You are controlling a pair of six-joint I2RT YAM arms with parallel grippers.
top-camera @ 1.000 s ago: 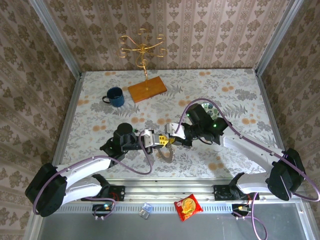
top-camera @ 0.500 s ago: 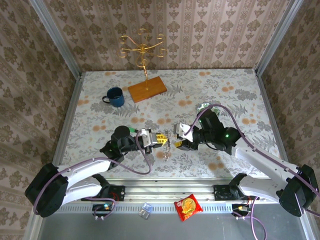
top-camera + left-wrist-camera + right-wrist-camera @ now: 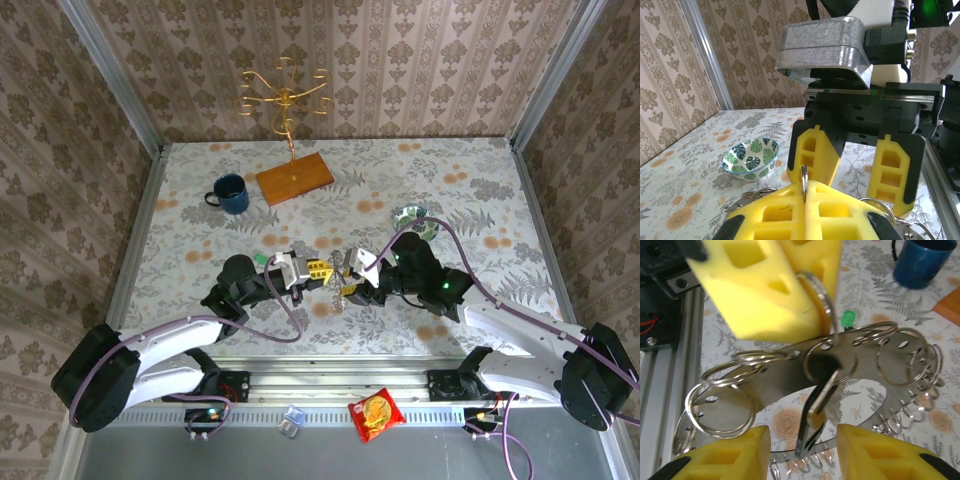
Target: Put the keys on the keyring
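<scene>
- The thin metal keyring (image 3: 803, 179) is pinched edge-on in the clenched yellow foam fingers of the left gripper (image 3: 322, 271), held in the air over the near-middle of the table (image 3: 470, 170).
- A flat grey curved metal plate (image 3: 780, 375) strung with loose split rings (image 3: 722, 405) appears to hang from it. A slim dark metal key (image 3: 815, 405) dangles below a hole in the plate.
- The right gripper (image 3: 855, 167) faces it, jaws spread and empty.
- Likely handling: light, stiff, slick metal that swings. Take the key by its flat sides.
- A small green thing shows beyond the plate.
- The rings crowd the key. The leaf-patterned bowl (image 3: 751, 157) and blue mug (image 3: 920, 260) stand well apart.
</scene>
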